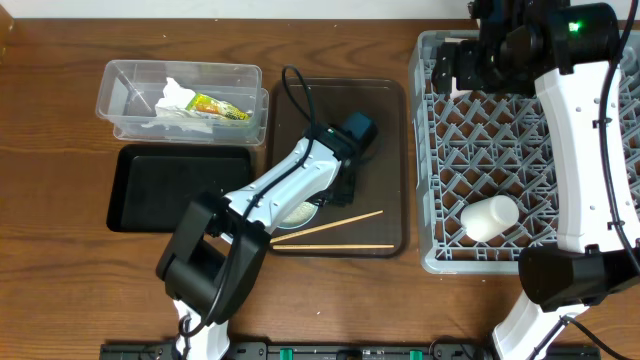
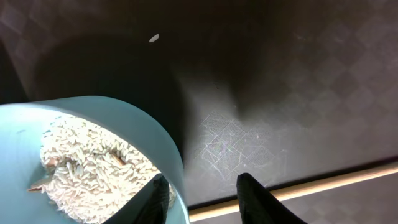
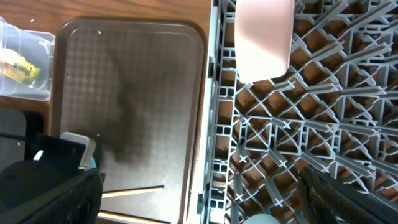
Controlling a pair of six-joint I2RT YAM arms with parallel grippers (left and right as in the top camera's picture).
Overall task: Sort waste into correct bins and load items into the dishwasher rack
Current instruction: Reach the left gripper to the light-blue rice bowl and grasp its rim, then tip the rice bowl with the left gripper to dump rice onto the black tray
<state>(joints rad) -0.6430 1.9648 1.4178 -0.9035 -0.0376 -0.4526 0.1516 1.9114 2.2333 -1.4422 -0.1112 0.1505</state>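
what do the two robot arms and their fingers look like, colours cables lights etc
Both arms have smooth white links between bulky black joints. The left arm carries a teal block near its wrist and a looping black cable. The right arm shows a green light and a thin black cable. The left arm's fingers are black.

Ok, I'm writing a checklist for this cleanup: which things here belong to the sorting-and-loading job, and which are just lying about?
Part of the job: light-blue bowl, rice scraps in it, two chopsticks, white cup, dishwasher rack, clear tub, crumpled napkin, yellow-green wrapper, black tray.
Just lying about: dark brown serving tray, wooden table.
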